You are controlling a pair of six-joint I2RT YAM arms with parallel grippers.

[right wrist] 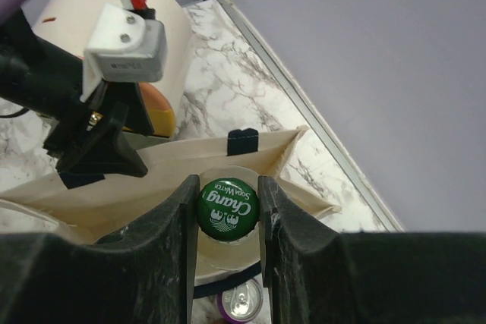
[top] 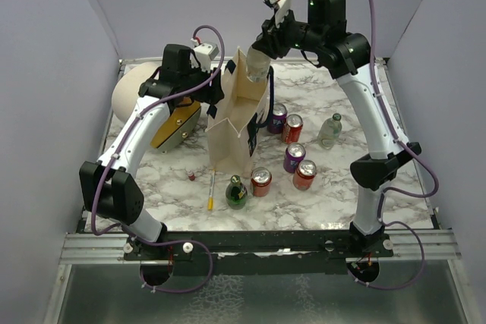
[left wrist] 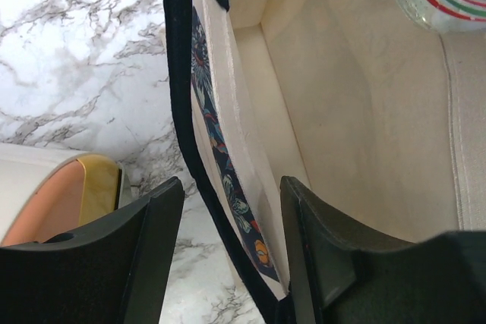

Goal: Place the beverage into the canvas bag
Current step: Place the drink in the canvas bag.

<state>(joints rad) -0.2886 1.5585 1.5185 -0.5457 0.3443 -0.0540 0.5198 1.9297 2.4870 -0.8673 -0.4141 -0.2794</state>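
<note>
The right gripper (right wrist: 228,218) is clamped on the neck of a bottle (right wrist: 228,204), one finger on each side of its green cap. In the top view this sits at upper centre. The bottle hangs tilted over the far end of the bag's open mouth. Its lower part is level with the rim, but I cannot tell how deep it sits.

The bag (top: 237,130) stands upright at the centre of the marble table (top: 357,202), mouth open.

The left gripper (left wrist: 231,187) is at the bag's left rim, with its jaws partly open and astride the side wall and navy strap (left wrist: 176,111). One finger is inside the bag and close to the wall. The other is outside, with a gap to the strap, so nothing is pinched.

In the left wrist view, the bottle's clear base with coloured rings shows at upper right, over the bag's cream interior.

In the top view:
- To the right of the bag are purple cans (top: 294,157), red cans (top: 305,174) and a clear bottle (top: 329,130).
- Below the bag are a green bottle (top: 236,193) and a third red can.
- At upper left is a cream drum (top: 135,92).
</note>
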